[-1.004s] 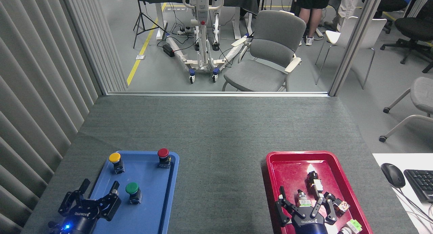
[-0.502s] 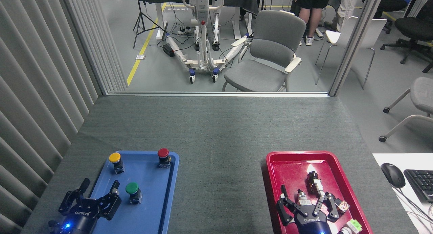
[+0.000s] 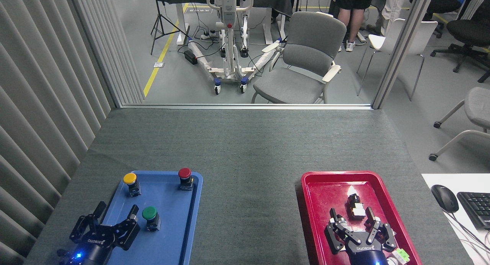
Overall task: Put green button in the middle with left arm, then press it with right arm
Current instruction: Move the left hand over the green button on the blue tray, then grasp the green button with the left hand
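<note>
The green button (image 3: 150,215) stands upright in the blue tray (image 3: 172,234), in its near half. My left gripper (image 3: 116,210) hovers over the tray's near left corner, open, its nearer fingertip just left of the button and apart from it. My right gripper (image 3: 353,214) is open over the red tray (image 3: 317,203), with small parts under and between its fingers. The middle (image 3: 250,203), bare grey-green cloth between the two trays, holds nothing.
A yellow button (image 3: 130,180) and a red button (image 3: 185,175) stand at the blue tray's far end. The red tray holds small switch parts (image 3: 355,206). A mouse (image 3: 444,198) and keyboard (image 3: 476,207) lie on a white desk at right. Slatted wall runs along the left.
My right gripper has shifted right and slightly forward over the red tray, now covering more of the parts. My left gripper has edged a little toward the green button.
</note>
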You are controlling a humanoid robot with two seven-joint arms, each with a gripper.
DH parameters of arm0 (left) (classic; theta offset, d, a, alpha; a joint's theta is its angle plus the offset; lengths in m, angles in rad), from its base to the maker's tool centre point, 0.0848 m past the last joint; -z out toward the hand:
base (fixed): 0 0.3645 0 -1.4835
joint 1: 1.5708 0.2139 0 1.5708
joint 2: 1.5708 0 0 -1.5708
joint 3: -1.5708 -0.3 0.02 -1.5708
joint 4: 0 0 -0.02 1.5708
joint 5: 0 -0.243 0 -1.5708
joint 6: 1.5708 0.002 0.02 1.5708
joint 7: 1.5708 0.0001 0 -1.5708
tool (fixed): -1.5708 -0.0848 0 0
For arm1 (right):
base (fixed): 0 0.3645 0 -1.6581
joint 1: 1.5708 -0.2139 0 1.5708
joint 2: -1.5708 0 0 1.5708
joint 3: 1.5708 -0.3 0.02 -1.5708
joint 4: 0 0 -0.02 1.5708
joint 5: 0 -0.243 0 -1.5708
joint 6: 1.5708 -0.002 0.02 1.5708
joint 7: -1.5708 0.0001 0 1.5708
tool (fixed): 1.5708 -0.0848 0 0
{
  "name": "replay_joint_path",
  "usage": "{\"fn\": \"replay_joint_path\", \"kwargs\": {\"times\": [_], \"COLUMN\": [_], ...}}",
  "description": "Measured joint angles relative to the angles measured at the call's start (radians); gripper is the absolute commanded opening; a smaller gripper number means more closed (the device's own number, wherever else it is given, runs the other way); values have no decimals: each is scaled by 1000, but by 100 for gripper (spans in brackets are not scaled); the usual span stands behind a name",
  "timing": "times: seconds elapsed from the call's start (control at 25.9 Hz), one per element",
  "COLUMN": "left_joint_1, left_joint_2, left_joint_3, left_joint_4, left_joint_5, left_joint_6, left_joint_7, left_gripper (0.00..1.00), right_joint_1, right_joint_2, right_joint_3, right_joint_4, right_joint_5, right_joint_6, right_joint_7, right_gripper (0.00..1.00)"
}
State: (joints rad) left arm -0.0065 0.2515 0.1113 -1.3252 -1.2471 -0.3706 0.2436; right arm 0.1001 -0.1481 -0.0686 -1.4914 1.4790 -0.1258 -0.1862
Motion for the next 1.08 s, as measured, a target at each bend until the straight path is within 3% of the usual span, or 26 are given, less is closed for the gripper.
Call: {"fn": "replay_joint_path", "kwargs": {"times": [0.73,1.08], "left_joint_1": [3,0], "left_joint_2": [-6,-59], "left_joint_3": [0,-39], "left_joint_4": [3,89], "left_joint_5": [0,-143], "left_joint_6": [7,95], "left_joint_7": [6,19], "left_gripper": [100,100], "right_joint_1": [3,2], "right_joint_2": [-4,-11], "right_joint_3": [-7,-7], "right_joint_4": [0,1], "right_joint_5": [-2,-2], "right_joint_6": [-3,-4], "right_joint_7": [15,18], "right_gripper": [100,100]}}
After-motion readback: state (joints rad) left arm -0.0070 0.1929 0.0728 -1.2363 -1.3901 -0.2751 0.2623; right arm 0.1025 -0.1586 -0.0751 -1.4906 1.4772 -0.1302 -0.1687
